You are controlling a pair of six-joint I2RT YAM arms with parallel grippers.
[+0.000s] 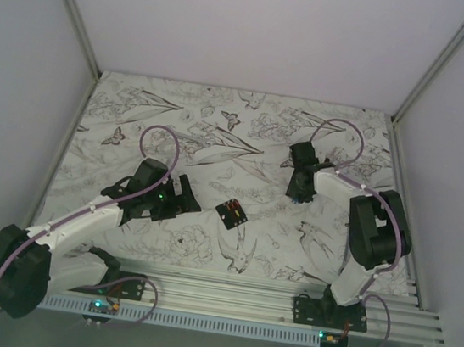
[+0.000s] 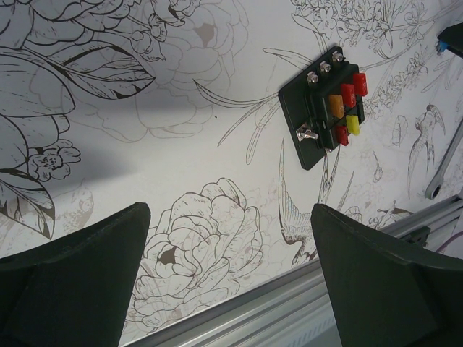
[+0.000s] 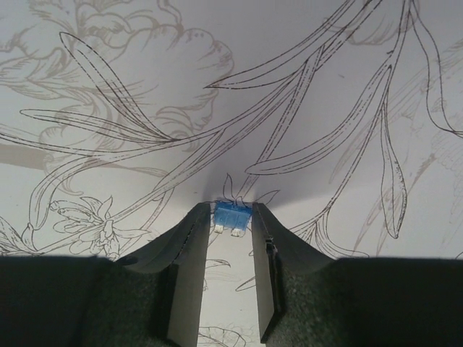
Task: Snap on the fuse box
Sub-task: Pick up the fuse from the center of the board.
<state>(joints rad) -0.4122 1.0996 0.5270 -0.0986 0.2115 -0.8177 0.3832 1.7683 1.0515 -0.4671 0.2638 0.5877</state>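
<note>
The fuse box (image 2: 327, 116) lies flat near the middle of the table, between the two arms and touching neither. From the top camera you get only a small black square with coloured specks. The left wrist view shows it properly: a matte black plastic plate with a raised block holding three red fuses (image 2: 348, 94), one orange fuse (image 2: 336, 106) and one yellow fuse (image 2: 352, 124), with shiny metal screw posts (image 2: 325, 67) along its edge. At the right border of that view, a dark shape with a blue spot is cut off, and you cannot tell what it is.

Your left gripper (image 2: 230, 214) hangs near the box with its broad, dull black fingers spread wide and nothing between them.

Your right gripper (image 3: 233, 225) is well apart from the box, further back on the table. Its narrow tips stand part open around a small blue fuse (image 3: 231, 215), a translucent plastic body with pale metal legs. You cannot tell whether the fuse rests on the cloth.

The tablecloth (image 1: 219, 138) is white with fine ink flowers, birds and butterflies. A ribbed aluminium rail (image 1: 266, 302) runs along the near edge.
</note>
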